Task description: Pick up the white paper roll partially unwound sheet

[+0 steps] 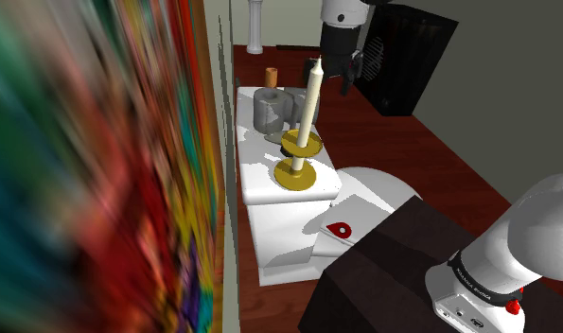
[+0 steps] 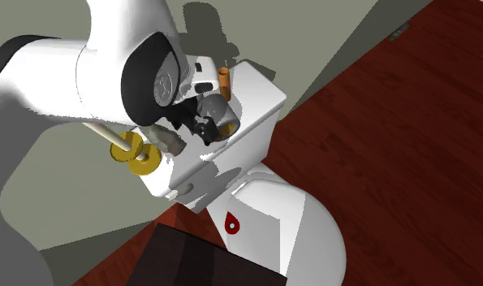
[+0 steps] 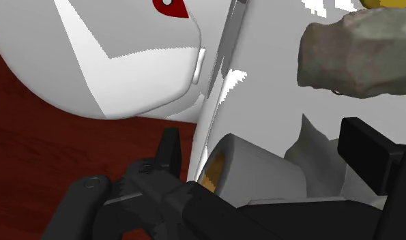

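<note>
Two black fingers [image 3: 170, 153] of the hand [image 3: 266, 143] stand apart, one on either side of the white paper roll [image 3: 263, 167], not clamped on it. The roll lies on its side on the toilet tank lid [image 2: 260, 89], brown core end toward one finger, loose sheet toward the other. A grey-brown lump [image 3: 358, 54] and a gold candle holder [image 2: 134, 153] sit near it on the same lid.

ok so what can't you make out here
1. Shoulder view: the multicoloured surface at the left is blurred; what it is can't be told.
2. Second exterior view: the arm hides most of the candle.
3. Wrist view: the body of the gripper covers the lower part of the paper roll.
</note>
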